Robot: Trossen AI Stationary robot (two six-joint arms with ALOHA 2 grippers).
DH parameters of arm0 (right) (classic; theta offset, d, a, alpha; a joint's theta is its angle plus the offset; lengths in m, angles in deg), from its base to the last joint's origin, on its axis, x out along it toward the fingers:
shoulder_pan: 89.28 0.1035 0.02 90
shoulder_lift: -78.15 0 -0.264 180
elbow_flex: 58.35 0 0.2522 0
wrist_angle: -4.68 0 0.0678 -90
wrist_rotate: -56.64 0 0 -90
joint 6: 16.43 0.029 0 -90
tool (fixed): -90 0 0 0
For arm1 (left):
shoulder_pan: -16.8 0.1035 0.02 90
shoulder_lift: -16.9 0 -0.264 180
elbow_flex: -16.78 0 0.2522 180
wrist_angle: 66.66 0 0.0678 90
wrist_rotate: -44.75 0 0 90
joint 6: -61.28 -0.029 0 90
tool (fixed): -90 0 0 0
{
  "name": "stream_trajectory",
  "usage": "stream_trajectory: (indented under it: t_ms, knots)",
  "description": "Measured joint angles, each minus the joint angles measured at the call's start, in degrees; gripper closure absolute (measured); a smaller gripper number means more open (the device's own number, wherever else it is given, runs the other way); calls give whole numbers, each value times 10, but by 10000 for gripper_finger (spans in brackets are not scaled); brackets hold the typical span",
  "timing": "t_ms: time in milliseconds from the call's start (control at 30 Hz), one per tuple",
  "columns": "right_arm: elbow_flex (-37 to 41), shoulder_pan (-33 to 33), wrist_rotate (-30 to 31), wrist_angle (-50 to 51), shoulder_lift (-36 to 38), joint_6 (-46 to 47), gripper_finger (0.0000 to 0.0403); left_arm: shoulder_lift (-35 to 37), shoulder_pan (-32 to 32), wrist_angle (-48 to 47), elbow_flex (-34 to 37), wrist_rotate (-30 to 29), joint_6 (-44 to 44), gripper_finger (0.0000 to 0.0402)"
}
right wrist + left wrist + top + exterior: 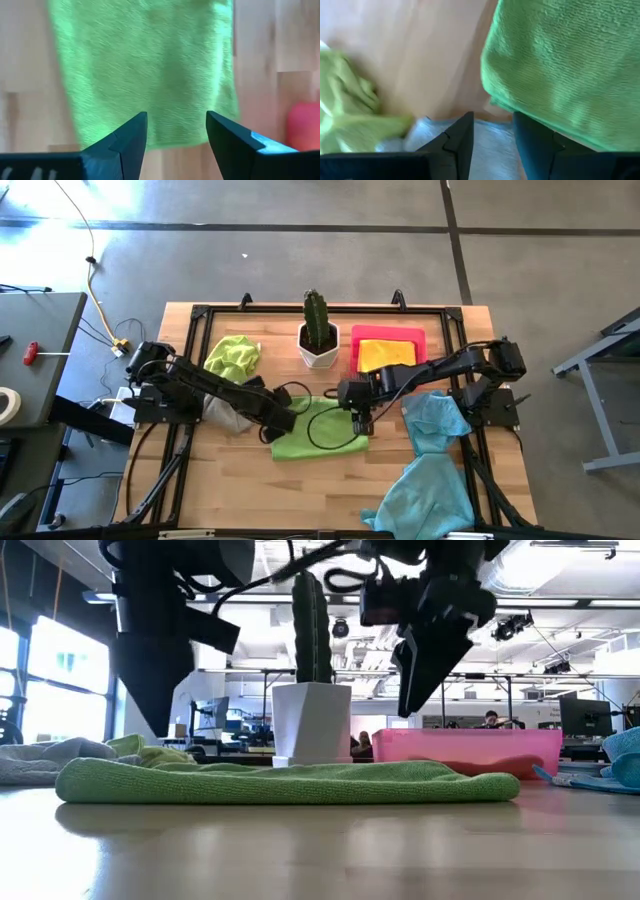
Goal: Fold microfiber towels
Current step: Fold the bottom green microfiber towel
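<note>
A lime green towel [322,432] lies folded flat on the wooden table's middle, a low pad in the low view [290,783]. My left gripper [273,428] hangs open just above its left end [492,145], tips clear of the cloth [160,725]. My right gripper [362,423] hangs open above its right end [176,135], higher up [415,705]. A second lime green towel [232,357] lies crumpled at the far left, with a grey one [222,416] beside it under my left arm. A yellow towel [385,352] lies in the pink tray [390,332].
A cactus in a white pot [318,340] stands just behind the folded towel. Two light blue towels [435,420] [425,492] lie crumpled along the table's right side. Bare wood [300,495] stretches along the near edge. A black frame rims the table [190,320].
</note>
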Motion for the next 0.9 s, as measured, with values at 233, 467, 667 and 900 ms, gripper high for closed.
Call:
stream_trajectory:
  t_ms: [233, 467, 667, 900]
  knots:
    - [0, 52, 21, -60, 0, 52, 206, 0, 0, -5, 0, 57, 82, 273]
    - [0, 74, 62, -100, 0, 123, 206, 0, -11, -5, 0, 61, 92, 273]
    - [0, 74, 63, -103, 0, 178, 206, 0, -29, -4, 0, 59, 111, 273]
    - [0, 79, 87, -136, -15, 167, 206, 0, -51, -2, 0, 51, 138, 273]
